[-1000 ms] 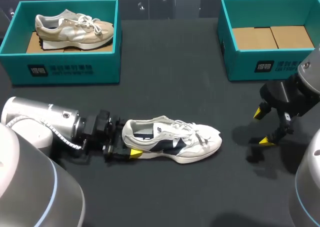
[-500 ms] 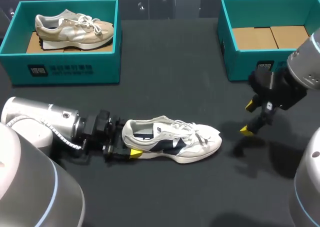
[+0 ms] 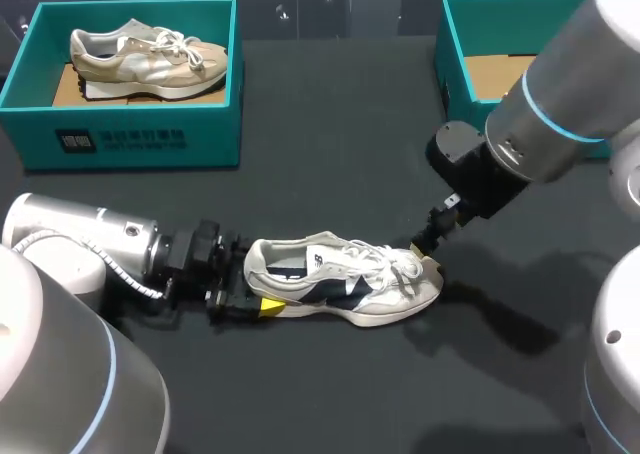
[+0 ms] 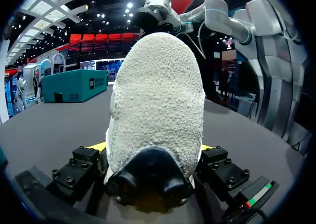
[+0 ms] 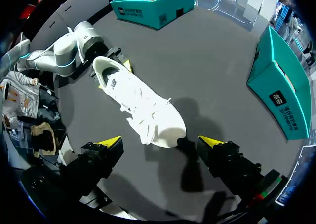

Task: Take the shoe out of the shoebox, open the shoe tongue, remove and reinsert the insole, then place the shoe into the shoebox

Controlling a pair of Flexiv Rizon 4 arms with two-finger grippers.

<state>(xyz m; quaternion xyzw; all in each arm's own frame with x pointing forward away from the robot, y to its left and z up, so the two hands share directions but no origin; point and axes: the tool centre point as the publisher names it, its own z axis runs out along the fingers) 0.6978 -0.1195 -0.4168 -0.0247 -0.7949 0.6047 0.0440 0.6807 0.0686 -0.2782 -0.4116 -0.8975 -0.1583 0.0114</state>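
The black matte table (image 3: 330,164) holds the white-and-navy lace-up sneaker (image 3: 345,279), outside the teal cardboard shoebox (image 3: 458,64). It lies crosswise, heel to my left and toe to my right.

Left wrist view: the left gripper (image 4: 150,147) clamps the heel from both sides.

Right wrist view: the right gripper (image 5: 160,141) gapes wide just over the toe, so that arm is nearer the toe.

A robot lab or demonstration stand: a dark tabletop (image 3: 330,154) carries a teal shoebox (image 3: 200,134) at the far left, a second shoebox (image 3: 458,64) at the far right and a white shoe (image 3: 345,279) nearer, with the left arm (image 3: 90,239) and the right arm (image 3: 570,84) over it from either side.
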